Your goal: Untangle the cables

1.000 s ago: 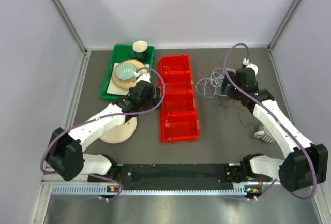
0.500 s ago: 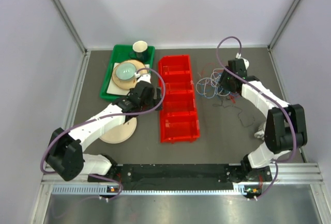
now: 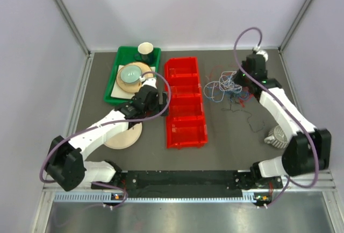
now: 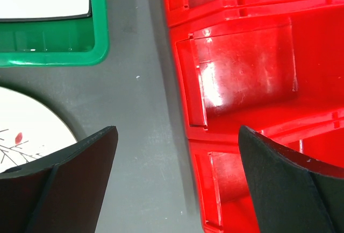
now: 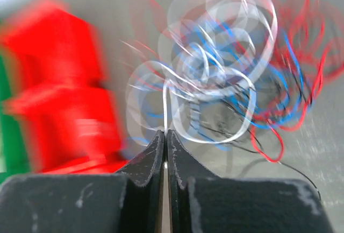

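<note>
As its jaws press shut on one white strand (image 5: 164, 106), the right gripper (image 5: 165, 134) holds the cables (image 5: 215, 77) by their edge.
Only the wrist view shows that pinch. Overhead, the red, blue, white and black tangle lies on the dark table (image 3: 226, 136), right of the red bin (image 3: 184, 104). The left gripper (image 4: 177, 152), spread wide and empty, hovers between bin and plate (image 4: 27, 131), near a green tray (image 4: 99, 34).

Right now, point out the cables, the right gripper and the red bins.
cables (image 3: 228, 86): top view, middle of the tangle.
right gripper (image 5: 165, 132): right wrist view, between its closed fingertips.
red bins (image 3: 186, 132): top view, nearest bin's floor.
</note>
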{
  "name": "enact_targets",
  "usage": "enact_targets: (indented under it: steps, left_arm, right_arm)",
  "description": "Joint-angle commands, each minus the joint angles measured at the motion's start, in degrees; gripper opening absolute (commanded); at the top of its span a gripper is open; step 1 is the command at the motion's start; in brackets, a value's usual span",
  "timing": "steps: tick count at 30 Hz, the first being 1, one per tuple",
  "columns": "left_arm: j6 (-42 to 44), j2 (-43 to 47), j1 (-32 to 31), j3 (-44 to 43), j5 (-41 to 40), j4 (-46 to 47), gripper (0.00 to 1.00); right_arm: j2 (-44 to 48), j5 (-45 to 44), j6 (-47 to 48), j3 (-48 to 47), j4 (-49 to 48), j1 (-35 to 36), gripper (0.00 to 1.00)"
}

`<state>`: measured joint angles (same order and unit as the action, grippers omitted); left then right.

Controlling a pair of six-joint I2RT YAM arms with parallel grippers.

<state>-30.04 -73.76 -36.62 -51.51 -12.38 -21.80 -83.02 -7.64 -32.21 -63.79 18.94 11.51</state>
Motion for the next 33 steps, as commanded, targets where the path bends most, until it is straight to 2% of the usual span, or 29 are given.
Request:
enact_targets:
  steps: [1,10,11,14,17,18,24,27,28,31,33]
  left_arm:
    - [1.21,1.69,-0.21,0.27,0.17,3.17,0.99]
    - [2.97,-3.15,-0.38,-4.74,5.96,2.46,0.99]
    - [4.19,-3.58,-1.16,-5.61,8.05,2.38,0.99]
    - [8.5,-5.69,-5.11,-11.5,7.02,-0.95,0.99]
    - [10.44,-6.57,-6.35,-14.93,12.1,0.96,0.99]
    - [10.96,-6.58,-6.44,-15.2,15.95,4.54,0.99]
    - [12.9,-9.91,-7.59,-13.27,22.75,23.43,0.97]
    - [13.95,-13.25,-8.81,-10.73,23.89,37.41,0.95]
    - [14.13,-14.04,-9.17,-9.5,22.76,44.76,0.95]
    - [13.87,-19.66,-9.78,-10.88,23.19,53.77,0.95]
    - [14.13,-24.31,-10.31,-12.56,22.05,55.98,0.93]
  right_arm:
    - [13.32,3.68,2.84,-10.53,-2.86,0.45,0.0]
    - [14.47,10.01,6.01,-30.58,4.0,0.53,0.0]
    - [14.64,10.62,5.75,-31.47,4.0,0.53,0.0]
    - [15.26,14.4,3.56,-32.1,3.47,0.62,0.0]
    - [15.44,15.99,1.89,-29.73,2.51,0.71,0.0]
    - [15.44,15.9,1.45,-29.29,2.51,0.8,0.0]
    - [16.31,17.13,-0.31,-27.71,2.51,0.8,0.0]
    - [16.93,16.78,-0.31,-27.62,2.68,0.8,0.0]
    - [17.28,16.69,-0.4,-27.53,2.68,0.8,0.0]
    - [17.98,16.25,-1.19,-27.09,2.86,0.71,0.0]
    - [18.25,16.16,-1.8,-26.48,2.86,0.8,0.0]
